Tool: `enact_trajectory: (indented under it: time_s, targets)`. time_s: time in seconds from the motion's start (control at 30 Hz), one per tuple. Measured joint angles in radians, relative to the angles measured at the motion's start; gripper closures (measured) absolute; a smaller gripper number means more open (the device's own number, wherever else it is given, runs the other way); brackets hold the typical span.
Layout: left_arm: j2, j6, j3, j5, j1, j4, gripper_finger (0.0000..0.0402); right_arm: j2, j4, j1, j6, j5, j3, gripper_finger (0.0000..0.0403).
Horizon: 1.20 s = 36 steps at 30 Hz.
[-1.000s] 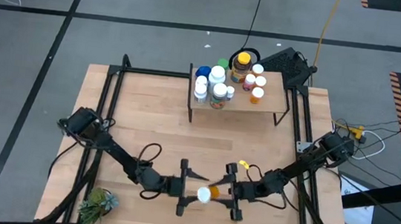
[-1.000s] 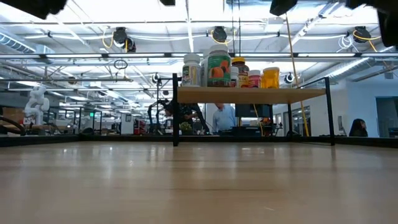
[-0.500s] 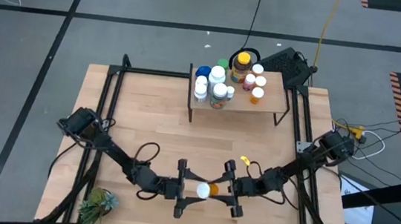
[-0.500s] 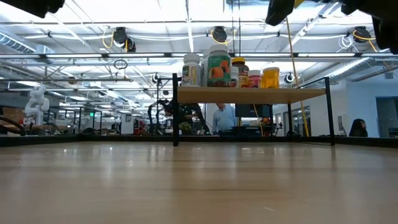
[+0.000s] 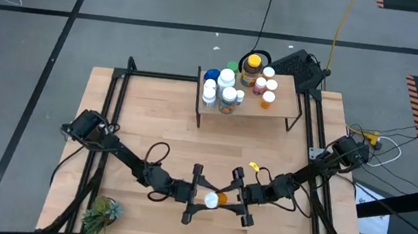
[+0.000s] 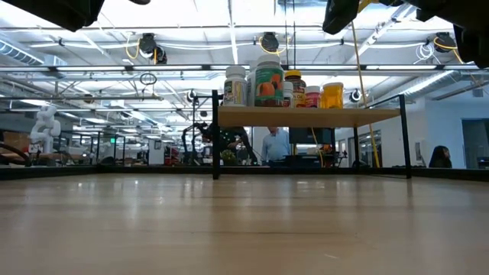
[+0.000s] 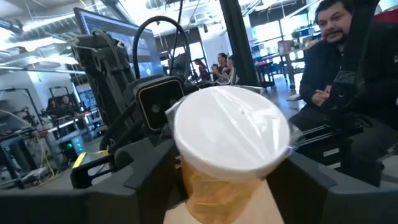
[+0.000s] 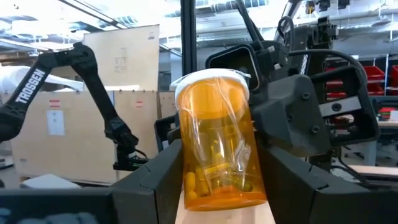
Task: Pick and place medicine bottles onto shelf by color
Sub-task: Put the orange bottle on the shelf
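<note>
An orange bottle with a white cap (image 5: 214,199) is held upright but tilted above the table's near edge, between my two grippers. My right gripper (image 5: 240,201) is shut on it. My left gripper (image 5: 194,196) is open, and its fingers stand either side of the cap (image 7: 231,135) without plainly touching it. The shelf (image 5: 268,110) stands on its thin legs at the table's far side. On it the white bottles with blue and green caps (image 5: 221,89) stand to the left. The yellow-lidded jar (image 5: 252,65) and the orange bottles (image 5: 267,88) stand to the right. My right gripper pinches the orange body near its bottom end (image 8: 219,180) between its two fingers. It comes level from the table's right. The bottle stands across the fingers, cap up and tilted toward the left gripper, and it is clear of the table.
A small green plant (image 5: 101,213) sits at the table's near left corner. Black frame rails (image 5: 116,115) run along both sides of the table. Bare wood (image 5: 191,142) lies between the grippers and the shelf.
My left gripper has barely moved, its fingers closing a little at the bottle's cap end. My right gripper has kept the bottle upright but tilted, and nearly still.
</note>
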Motion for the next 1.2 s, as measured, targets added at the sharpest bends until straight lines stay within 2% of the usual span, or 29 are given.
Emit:
enact_trajectory:
  time_s: [0.17, 0.27, 0.33, 0.4, 0.5, 0.57, 0.63, 0.77, 0.9, 1.2]
  targets:
    - [0.000, 0.008, 0.000, 0.000, 0.000, -0.009, 0.0221, 0.000, -0.008, 0.000, 0.021, 0.000, 0.000, 0.0211]
    - [-0.001, 0.001, 0.000, -0.003, -0.002, -0.041, 0.0229, 0.000, -0.014, 0.003, 0.035, 0.003, 0.000, 0.0186]
    - [-0.001, 0.002, 0.000, -0.045, -0.010, -0.076, 0.0223, -0.023, -0.061, 0.013, 0.078, 0.033, -0.003, 0.0166]
    - [-0.002, 0.009, 0.002, -0.105, -0.021, -0.129, 0.0215, -0.071, -0.175, 0.021, 0.069, 0.077, -0.006, 0.0145]
    - [-0.008, 0.005, -0.001, -0.200, -0.037, -0.255, 0.0212, -0.184, -0.471, 0.047, -0.008, 0.200, -0.002, 0.0121]
    - [-0.008, -0.019, -0.003, -0.235, -0.044, -0.340, 0.0212, -0.255, -0.638, 0.063, -0.004, 0.310, 0.015, 0.0110]
    - [-0.021, -0.050, -0.003, -0.263, -0.047, -0.382, 0.0212, -0.298, -0.750, 0.076, 0.002, 0.347, 0.025, 0.0104]
    - [-0.026, -0.098, -0.001, -0.280, -0.041, -0.426, 0.0211, -0.302, -0.812, 0.081, 0.002, 0.340, 0.094, 0.0099]
    - [-0.026, -0.108, -0.001, -0.280, -0.038, -0.419, 0.0211, -0.227, -0.905, 0.062, -0.022, 0.319, 0.161, 0.0099]
    - [-0.026, -0.110, -0.003, -0.283, -0.039, -0.435, 0.0211, -0.132, -0.905, 0.007, -0.081, 0.225, 0.230, 0.0099]
